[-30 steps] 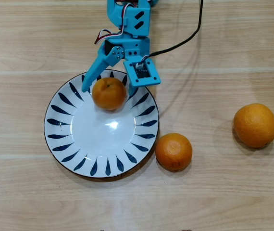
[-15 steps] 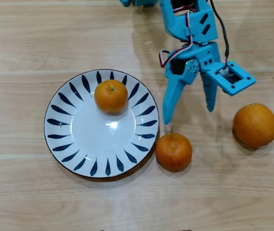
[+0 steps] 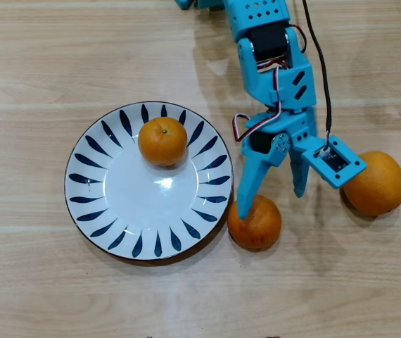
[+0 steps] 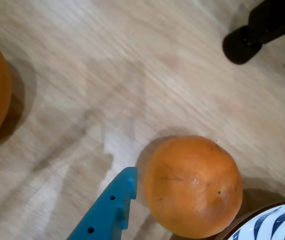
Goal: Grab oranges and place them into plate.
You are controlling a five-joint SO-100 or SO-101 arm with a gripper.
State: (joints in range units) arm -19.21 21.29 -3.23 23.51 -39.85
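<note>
Mid-approach on the second fruit, by the look of it. Blue plastic two-finger gripper (image 3: pixel 271 201) spread wide, holding nothing; one finger (image 4: pixel 107 210) just beside the small dimpled orange mandarin (image 4: pixel 192 186) in the wrist view, contact not certain. From overhead, that finger's tip over the near-left edge of the same mandarin (image 3: pixel 255 223), other finger hanging clear on its right, not yet straddling.

Mandarin sitting on the table, just beside or touching the rim of the round white ceramic plate with dark blue leaf strokes (image 3: pixel 95 204). Rim corner also visible bottom right in the wrist view (image 4: pixel 277 222).

Next move, as a judgement: shift toward the left of the overhead view to centre the fruit between the fingers, drop, close, lift, carry over the rim. Risk: nudging the fruit so it rolls against the plate.

One small orange mandarin (image 3: pixel 162 141) already on the plate, upper part. Larger round orange (image 3: pixel 375 183) on the table right of the gripper, partly under the wrist camera housing, untouched.

Surface: light wood-grain tabletop (image 3: pixel 46 63), smooth, soft shadows. Black rounded object (image 4: pixel 242 45) top right in the wrist view, unidentified. Nothing of the room visible.
</note>
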